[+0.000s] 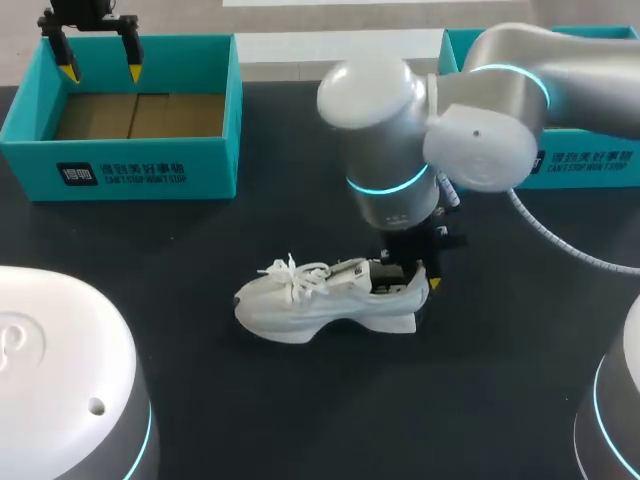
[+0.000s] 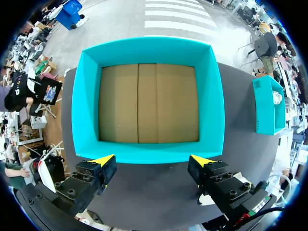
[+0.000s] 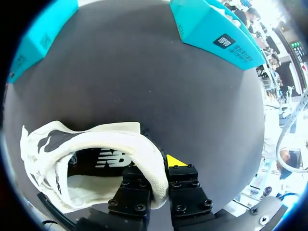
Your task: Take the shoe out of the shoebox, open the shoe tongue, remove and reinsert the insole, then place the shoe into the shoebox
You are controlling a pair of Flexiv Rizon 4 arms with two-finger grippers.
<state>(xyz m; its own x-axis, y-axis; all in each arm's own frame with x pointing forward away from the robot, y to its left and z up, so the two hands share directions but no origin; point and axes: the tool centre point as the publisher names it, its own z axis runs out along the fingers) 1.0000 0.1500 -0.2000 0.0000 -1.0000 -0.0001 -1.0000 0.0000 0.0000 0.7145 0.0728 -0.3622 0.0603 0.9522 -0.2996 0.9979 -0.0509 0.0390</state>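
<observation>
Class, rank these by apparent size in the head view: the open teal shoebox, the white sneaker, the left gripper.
Largest: teal shoebox
Then: white sneaker
Smallest: left gripper, though partly cut off at the view's edge

One tip of right claw [image 3: 156, 167] hidden inside shoe [image 3: 108, 132]

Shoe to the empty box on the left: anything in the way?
Nothing lies on the table between the shoe and the box, and the box is empty. Only the left jaws hang open above it.
</observation>
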